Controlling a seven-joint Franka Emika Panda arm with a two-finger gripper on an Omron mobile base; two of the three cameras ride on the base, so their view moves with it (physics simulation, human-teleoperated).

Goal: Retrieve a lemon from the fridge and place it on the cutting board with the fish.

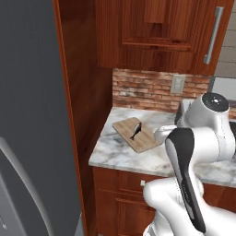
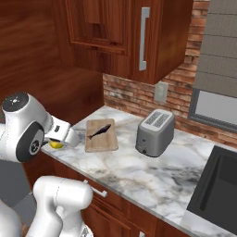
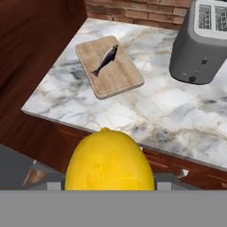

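At the far left of the left base view stands the grey fridge (image 1: 32, 115), and its edges are cut off by the picture. One curved silver handle (image 1: 23, 179) shows low down. Next to it is a tall brown wood panel (image 1: 85, 92). The white arm covers the right part of the counter in that view.

The gripper (image 2: 62, 139) is hard to see in the right base view, because the arm's big white joint hides most of it. A bit of the yellow lemon (image 2: 56, 145) peeks out under it, near the left edge of the marble counter (image 2: 152, 171). In the hand view the lemon (image 3: 109, 162) is very big and close, and its bottom is cut off. It sits between the finger tips, so the pincer is holding the lemon. The tips are mostly hidden behind it.

Further right, the cutting board (image 2: 101, 135) lies flat on the counter, and the dark fish (image 2: 99, 131) lies on it. The lemon is not on the board yet. Right of the board stands a grey toaster (image 2: 155, 133). At the far right is a dark sink (image 2: 217, 190), partly cut off. Behind are a red brick wall (image 2: 134, 97), brown cupboards (image 2: 129, 37) above, and a window (image 2: 215, 109).
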